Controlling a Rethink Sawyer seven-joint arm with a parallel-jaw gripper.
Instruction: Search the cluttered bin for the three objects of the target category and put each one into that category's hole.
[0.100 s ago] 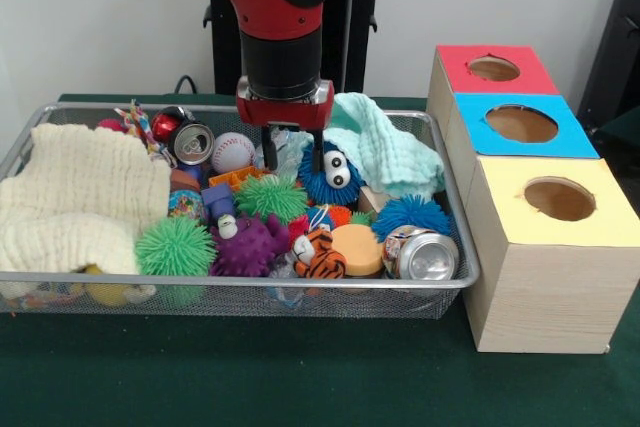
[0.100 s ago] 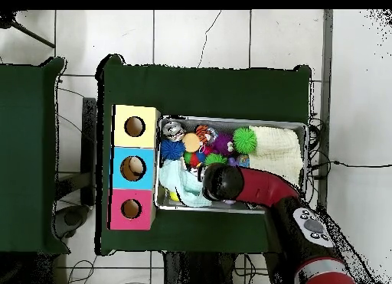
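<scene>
Red-and-black gripper (image 1: 294,150) hangs over wire mesh bin (image 1: 452,209), fingers spread, pinching nothing, right above clear plastic item, beside blue spiky ball with googly eyes (image 1: 330,179). I reckon I'm mid-search. Next: drop, pinch plastic item, carry to 3-hole wooden box (image 1: 545,277). Which hole, dunno.

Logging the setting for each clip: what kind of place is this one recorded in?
Probably a robotics lab test cell. A green-covered table stands on a tiled floor with loose cables, carrying a wire-mesh bin of toys and a wooden sorting box with three coloured holes.
</scene>
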